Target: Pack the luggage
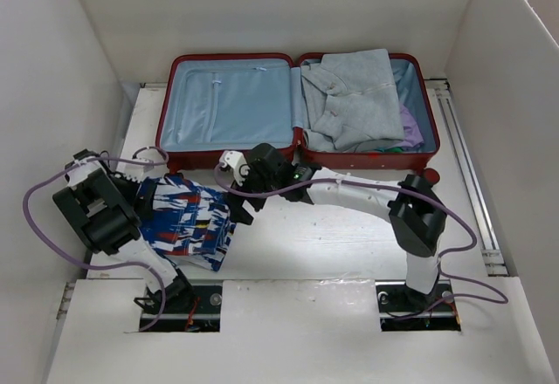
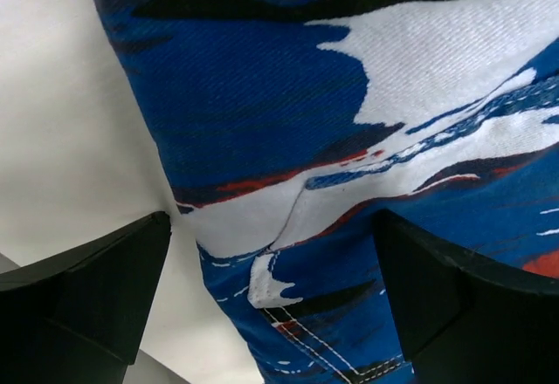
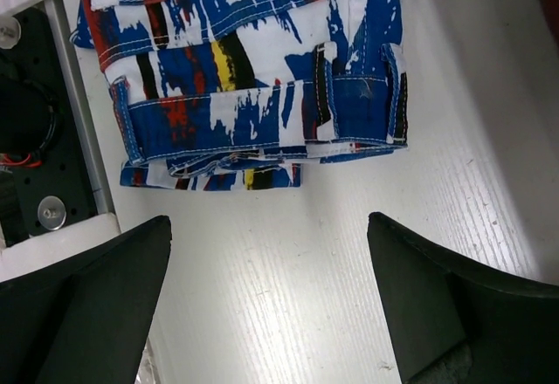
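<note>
Showing luggage only overhead and at the right wrist view's edge, patterned shorts everywhere

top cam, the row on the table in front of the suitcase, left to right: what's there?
left gripper → folded patterned shorts → right gripper → right arm's elbow

One luggage — one grey sweatshirt — one patterned shorts.

Overhead; left wrist close above shorts, right wrist beside them
</note>
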